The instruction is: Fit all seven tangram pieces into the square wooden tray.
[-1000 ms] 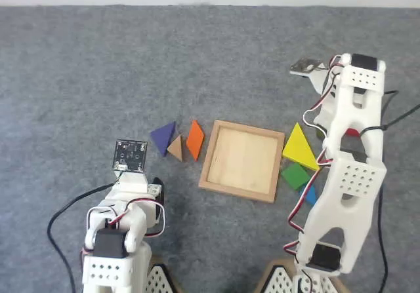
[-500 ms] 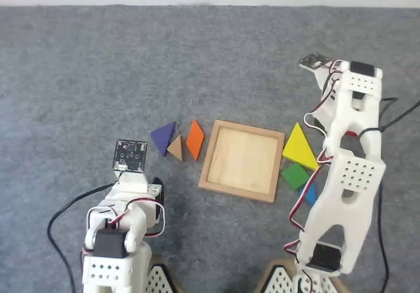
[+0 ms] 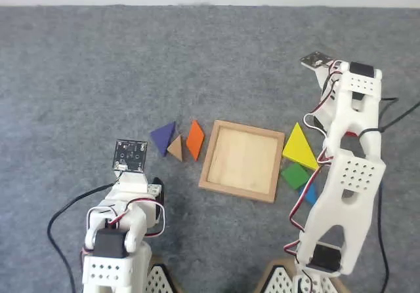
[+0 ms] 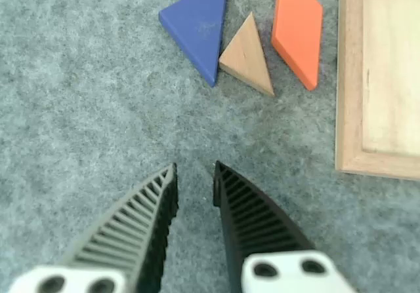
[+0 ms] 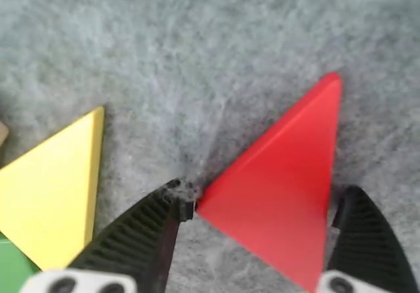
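Note:
The square wooden tray [image 3: 207, 168] lies mid-table with nothing in it. To its left lie a blue triangle [image 3: 163, 134], a small tan triangle [image 3: 176, 148] and an orange parallelogram [image 3: 195, 139]. On its right are a yellow triangle [image 3: 299, 147], a green square [image 3: 296, 175] and a small blue piece [image 3: 310, 193]. My right gripper [image 5: 266, 195] is open and low over the mat, its fingers either side of a red triangle [image 5: 282, 175]. One fingertip [image 5: 178, 193] touches a corner of it. My left gripper [image 4: 195, 170] hovers near the blue triangle [image 4: 200, 24], with only a narrow gap and nothing between its fingers.
Grey mat [image 3: 131, 63] covers the whole table, with open room at the back and far left. The right arm's white body [image 3: 348, 175] stretches over the pieces on the right. The tray's frame [image 4: 348, 83] stands beside the orange parallelogram [image 4: 297, 27].
The right arm's wrist has shifted a little farther from the front edge and to the right. The left arm and all visible pieces have stayed put.

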You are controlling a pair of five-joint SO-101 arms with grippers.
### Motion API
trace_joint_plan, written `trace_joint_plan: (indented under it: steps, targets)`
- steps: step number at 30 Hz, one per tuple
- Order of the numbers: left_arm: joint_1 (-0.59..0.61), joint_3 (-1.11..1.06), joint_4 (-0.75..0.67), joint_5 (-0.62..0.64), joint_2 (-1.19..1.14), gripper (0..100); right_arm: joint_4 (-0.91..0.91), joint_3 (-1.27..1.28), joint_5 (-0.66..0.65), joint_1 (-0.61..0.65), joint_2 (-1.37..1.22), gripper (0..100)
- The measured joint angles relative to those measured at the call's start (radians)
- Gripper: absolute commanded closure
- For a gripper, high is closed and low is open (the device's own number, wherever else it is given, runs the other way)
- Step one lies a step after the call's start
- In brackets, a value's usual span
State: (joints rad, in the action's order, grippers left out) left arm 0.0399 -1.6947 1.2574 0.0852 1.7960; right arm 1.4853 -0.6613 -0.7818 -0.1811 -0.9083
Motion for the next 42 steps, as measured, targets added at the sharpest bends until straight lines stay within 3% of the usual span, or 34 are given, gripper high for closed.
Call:
trace_joint_plan:
  steps: [10,20,28,33,37,42]
  targets:
    - [0.000,0.000,0.000,0.000,0.000,91,0.020,-0.014,0.000,0.000,-0.002,68.2]
    - [0.000,0.000,0.000,0.000,0.000,91,0.201,-0.150,0.003,0.000,-0.020,68.2]
    - [0.000,0.000,0.000,0.000,0.000,91,0.270,-0.308,0.107,-0.002,-0.020,67.9]
    - [0.000,0.000,0.000,0.000,0.000,91,0.270,-0.198,0.126,0.021,0.071,67.5]
    - [0.000,0.000,0.000,0.000,0.000,91,0.269,-0.038,0.127,0.072,0.166,60.4]
    - [0.000,0.000,0.000,0.000,0.000,91,0.183,-0.018,0.132,0.063,0.173,55.5]
